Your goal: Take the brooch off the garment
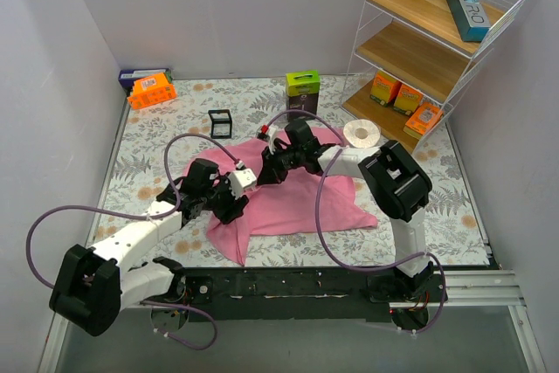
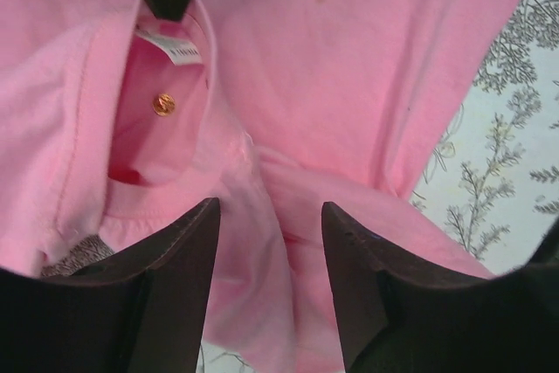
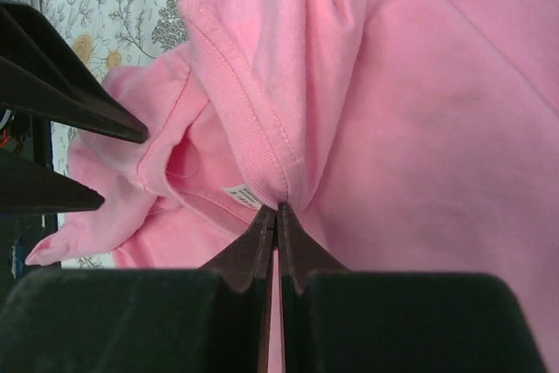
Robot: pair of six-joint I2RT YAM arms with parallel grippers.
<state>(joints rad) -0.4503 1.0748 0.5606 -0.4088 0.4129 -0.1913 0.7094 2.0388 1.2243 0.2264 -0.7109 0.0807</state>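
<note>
Barely visible brooch (image 2: 163, 104) inside collar (image 2: 83, 120), right gripper (image 3: 277, 211) pinching garment (image 2: 349, 67), left gripper (image 2: 271, 207) parted.

Left hand (image 2: 269, 211) is hovering low with jaws parted; right hand (image 3: 277, 216) is pinching the large pink cloth garment (image 3: 419, 85); both arms are reaching inward.

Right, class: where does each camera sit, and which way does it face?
Top external: fixed above and behind, looking down on the rumpled pink cloth garment and floral table cover; both arms show.
Left wrist: on the left arm, facing the small gold brooch inside the collar; open left claw shows.
Right wrist: on the right arm, facing the collar edge; shut right claw pinches it.
Shared: both wrist views show the white label.
</note>
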